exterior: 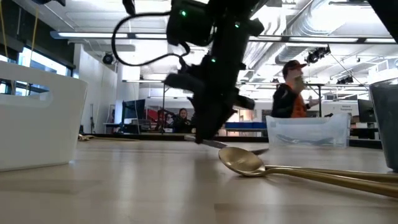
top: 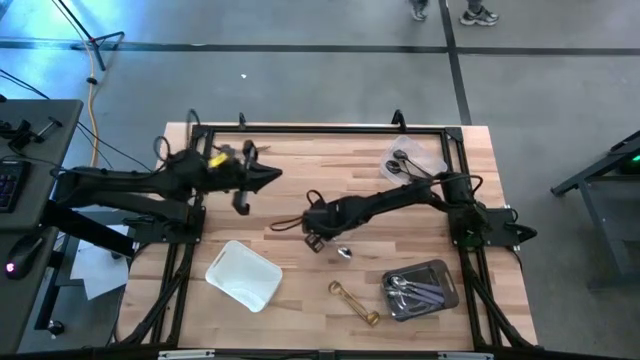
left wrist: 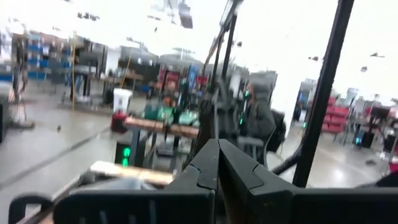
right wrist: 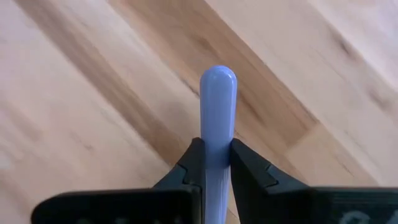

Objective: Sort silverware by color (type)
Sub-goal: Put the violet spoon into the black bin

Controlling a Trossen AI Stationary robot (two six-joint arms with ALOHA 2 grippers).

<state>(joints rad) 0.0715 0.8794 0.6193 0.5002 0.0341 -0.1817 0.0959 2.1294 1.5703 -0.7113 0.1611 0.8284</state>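
Right wrist view alone shows right gripper (right wrist: 216, 163) clamping a pale blue utensil (right wrist: 217, 112) handle; left gripper (left wrist: 218, 163) closed, empty

A workshop hall seen around a wooden table.

A grey concrete floor (top: 320, 80) crossed by dark lines is seen from above; a desk (top: 30, 150) stands beside the table. Beyond, ceiling light strips (exterior: 99, 35), ducts, what may be shelving, and two people (exterior: 292, 93) are seen.

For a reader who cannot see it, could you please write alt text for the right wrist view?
The right gripper is shut on the pale blue utensil handle, whose rounded end sticks out past the dark fingers. Beneath it lies the bare wooden table.
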